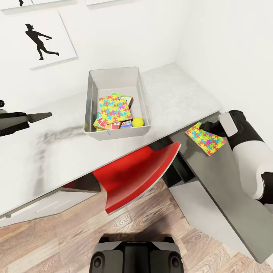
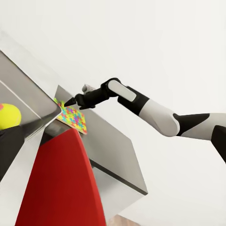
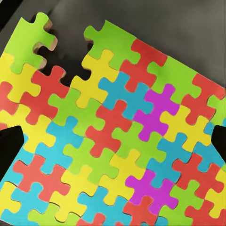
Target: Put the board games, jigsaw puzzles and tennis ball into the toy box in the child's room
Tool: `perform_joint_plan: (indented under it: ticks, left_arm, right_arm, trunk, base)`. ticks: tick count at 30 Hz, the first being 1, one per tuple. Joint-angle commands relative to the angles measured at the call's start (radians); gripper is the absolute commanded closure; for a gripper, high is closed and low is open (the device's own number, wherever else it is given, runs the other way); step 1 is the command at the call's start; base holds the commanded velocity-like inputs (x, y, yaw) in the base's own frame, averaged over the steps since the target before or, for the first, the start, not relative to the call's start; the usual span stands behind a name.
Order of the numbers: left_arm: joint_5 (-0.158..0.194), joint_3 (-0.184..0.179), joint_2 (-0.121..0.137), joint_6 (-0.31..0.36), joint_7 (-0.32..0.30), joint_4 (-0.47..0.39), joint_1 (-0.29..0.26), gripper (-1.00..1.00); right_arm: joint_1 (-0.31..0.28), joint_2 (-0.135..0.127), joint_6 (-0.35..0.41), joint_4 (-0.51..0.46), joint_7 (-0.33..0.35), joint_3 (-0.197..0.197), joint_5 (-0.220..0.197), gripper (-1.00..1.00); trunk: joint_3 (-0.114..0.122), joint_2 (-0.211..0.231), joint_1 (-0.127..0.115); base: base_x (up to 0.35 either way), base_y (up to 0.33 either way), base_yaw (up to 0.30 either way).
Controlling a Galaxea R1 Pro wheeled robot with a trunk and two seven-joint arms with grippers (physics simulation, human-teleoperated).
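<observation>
Head view: the right pincer point(image 1: 209, 127) is at the far edge of a jigsaw puzzle point(image 1: 205, 138) that lies on the lower dark grey cabinet top point(image 1: 223, 178), just beside the end of the pale worktop point(image 1: 49, 151) and well apart from the toy box point(image 1: 91, 94). The arm reaches down and across to it, which fits a pick-up of the last toy outside the box. In the right wrist view the puzzle point(image 3: 113, 141) spreads flat under the camera, with a dark fingertip point(image 3: 9, 150) at one edge and another at the opposite edge; the jaws look spread to either side of the mat, but I cannot tell whether they already pinch it. In the left wrist view the pincer point(image 2: 75, 100) tips meet the puzzle point(image 2: 73, 117) at its edge, low and nearly level with the cabinet top.

The toy box sits near the wall on the worktop. Inside it, 1 jigsaw puzzle point(image 1: 114, 108) lies on top of a stack of board games point(image 1: 113, 124), whose printed edges show beneath it, and the yellow tennis ball point(image 1: 137, 121) rests in the near corner beside them. I cannot count the games for sure.

The left pincer point(image 1: 41, 115) hovers over the worktop, well away from the box, holding nothing; whether it is open I cannot tell. A red chair point(image 1: 132, 170) is tucked under the worktop edge.
</observation>
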Motion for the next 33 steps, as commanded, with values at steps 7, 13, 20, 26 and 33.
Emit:
perform_joint_plan:
  ticks: [7, 13, 20, 26, 33]
  left_arm:
    - [0.0, 0.0, 0.0, 0.011, -0.004, 0.0, -0.001, -1.0]
    - [0.0, 0.0, 0.01, 0.011, -0.004, 0.0, -0.001, -1.0]
    - [0.035, 0.001, 0.017, 0.011, -0.004, 0.0, -0.001, -1.0]
    - [0.052, 0.001, 0.022, 0.011, -0.004, 0.0, -0.001, -1.0]
    - [0.057, 0.001, 0.026, 0.011, -0.004, 0.0, -0.001, -1.0]
  right_arm:
    - [0.0, -0.003, 0.002, 0.028, -0.009, -0.001, 0.004, -1.0]
    - [0.0, -0.001, 0.002, 0.036, -0.009, -0.002, 0.057, -1.0]
    - [0.0, 0.002, 0.002, 0.038, -0.009, -0.002, 0.077, -1.0]
    - [0.0, 0.002, 0.002, 0.038, -0.009, -0.003, 0.079, -1.0]
    - [0.0, 0.003, 0.003, 0.038, -0.008, -0.003, 0.079, -1.0]
  trunk:
    - [-0.001, -0.002, 0.001]
    - [-0.001, -0.002, 0.001]
    - [-0.001, -0.002, 0.001]
    - [-0.001, -0.002, 0.001]
    - [-0.001, -0.002, 0.001]
  base:
    - [0.0, 0.0, 0.0]
    - [0.0, 0.0, 0.0]
    - [0.0, 0.0, 0.0]
    - [0.0, 0.0, 0.0]
    - [0.0, 0.0, 0.0]
